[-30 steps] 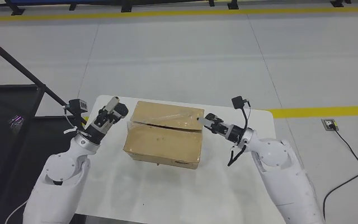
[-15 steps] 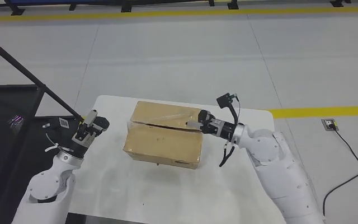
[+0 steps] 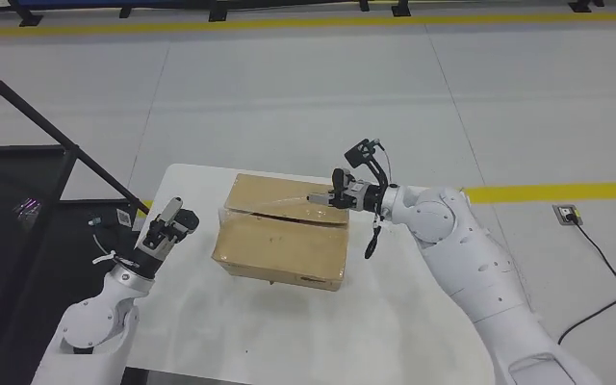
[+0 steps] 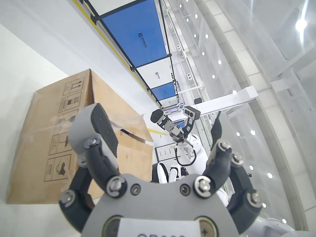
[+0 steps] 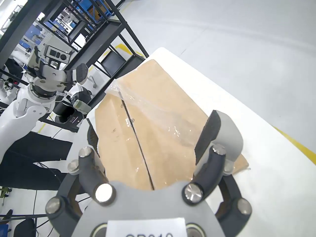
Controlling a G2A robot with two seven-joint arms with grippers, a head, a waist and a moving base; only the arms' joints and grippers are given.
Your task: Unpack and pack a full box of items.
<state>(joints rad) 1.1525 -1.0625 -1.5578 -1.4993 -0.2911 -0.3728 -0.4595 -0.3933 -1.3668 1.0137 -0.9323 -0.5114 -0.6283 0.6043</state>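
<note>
Box: the brown cardboard box (image 3: 281, 231) sits mid-way on the white table (image 3: 385, 318). Its two top flaps are down and meet at a dark centre seam.
Tape: a crinkled strip of clear tape (image 5: 158, 114) lies along that seam and over the far flap. We cannot tell how much of it still sticks.
Right gripper: the right gripper (image 3: 325, 198) hangs over the right end of the far flap with its jaws spread wide and nothing between them.
Left gripper: the left gripper (image 3: 176, 212) is off the box's left side, apart from it, with its jaws wide and empty.
Handling: we judge the walls stiff and the flaps bendable. A full box is likely too heavy to lift by a flap. The tape looks thin and slick, so a pinch may slip.
Where to grip: we would take a flap's free edge at the seam, near its end, or a lifted tape corner.
Change: a second ago the right gripper was off the box's right side, and now it is above the lid. The left gripper has drawn back from the far-left corner. The box has not shifted.
</note>
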